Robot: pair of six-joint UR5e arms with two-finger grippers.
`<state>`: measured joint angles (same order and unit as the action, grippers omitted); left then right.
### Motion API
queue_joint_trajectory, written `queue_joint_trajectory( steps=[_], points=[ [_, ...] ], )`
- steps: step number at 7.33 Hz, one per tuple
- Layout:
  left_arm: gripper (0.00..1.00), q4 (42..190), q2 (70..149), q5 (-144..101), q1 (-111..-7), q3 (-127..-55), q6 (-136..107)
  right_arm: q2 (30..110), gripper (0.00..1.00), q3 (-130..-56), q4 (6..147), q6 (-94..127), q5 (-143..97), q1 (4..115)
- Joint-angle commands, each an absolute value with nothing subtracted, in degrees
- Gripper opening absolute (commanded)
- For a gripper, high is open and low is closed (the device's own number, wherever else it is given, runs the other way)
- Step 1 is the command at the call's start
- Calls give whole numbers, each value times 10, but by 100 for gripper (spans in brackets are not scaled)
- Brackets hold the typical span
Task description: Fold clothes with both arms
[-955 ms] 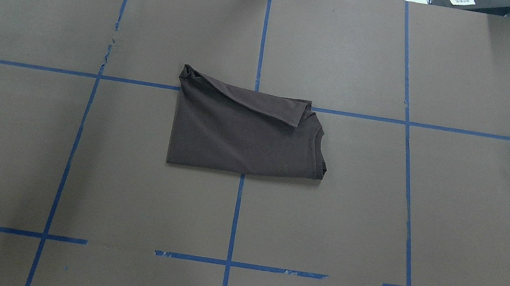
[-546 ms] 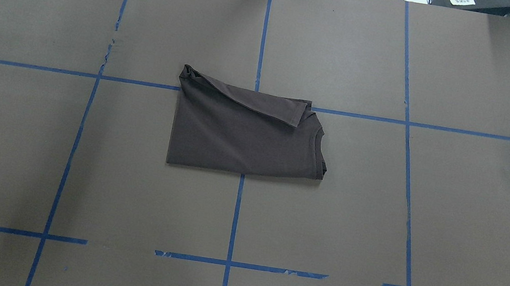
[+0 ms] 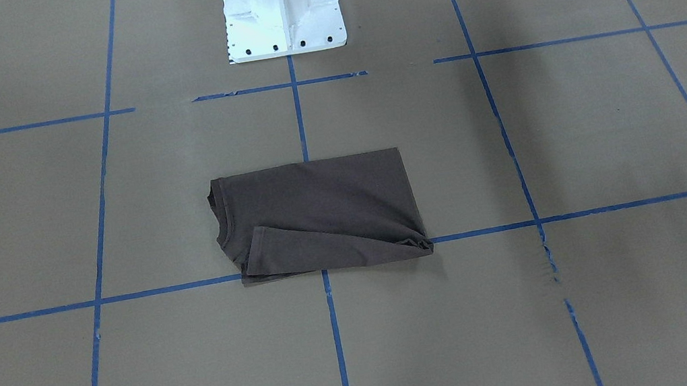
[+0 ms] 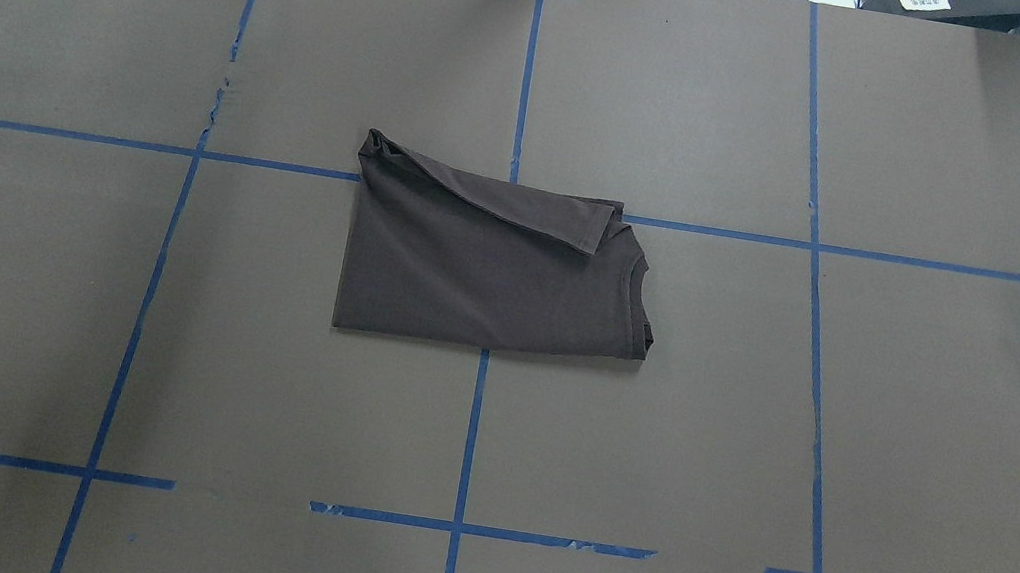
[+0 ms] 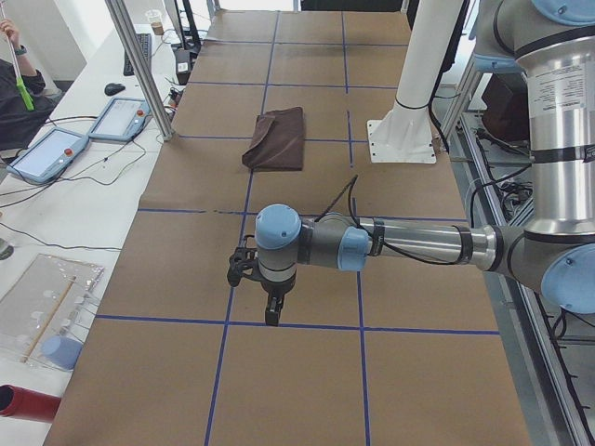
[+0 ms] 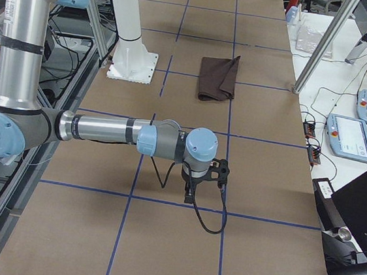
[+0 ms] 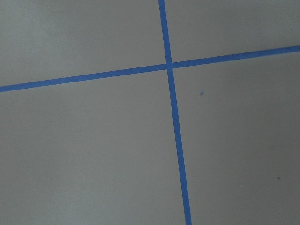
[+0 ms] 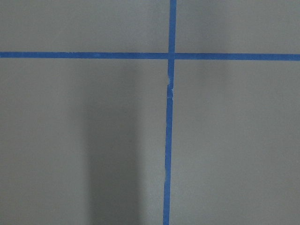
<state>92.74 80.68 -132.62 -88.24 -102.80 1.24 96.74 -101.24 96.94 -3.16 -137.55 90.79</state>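
The clothes, one dark brown T-shirt (image 4: 482, 272), lie folded into a rectangle at the table's middle, collar toward the right of the overhead view and a sleeve laid across the far edge. The T-shirt also shows in the front-facing view (image 3: 319, 210) and both side views (image 5: 277, 137) (image 6: 217, 77). My left arm (image 5: 418, 243) reaches over bare paper far from the shirt, its gripper (image 5: 270, 311) pointing down. My right arm (image 6: 99, 128) does the same at the other end, gripper (image 6: 189, 194) pointing down. I cannot tell whether either gripper is open or shut. Both wrist views show only paper and tape.
Brown paper with a blue tape grid (image 4: 470, 442) covers the table. The white pedestal base (image 3: 282, 11) stands at the robot's edge. Control tablets (image 5: 46, 153) (image 6: 351, 135), a metal post (image 5: 139, 65) and a seated person (image 5: 14, 88) are along the far side.
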Motion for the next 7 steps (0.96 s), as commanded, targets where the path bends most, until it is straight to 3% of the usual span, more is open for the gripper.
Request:
queue_joint_trajectory(
  steps=[1, 7],
  points=[
    [100, 927, 806, -1331, -882, -1027, 11, 967, 100, -1012, 969, -32, -1375, 908],
    [100, 908, 806, -1332, -882, -1027, 11, 966, 100, -1012, 969, -32, -1375, 908]
  ],
)
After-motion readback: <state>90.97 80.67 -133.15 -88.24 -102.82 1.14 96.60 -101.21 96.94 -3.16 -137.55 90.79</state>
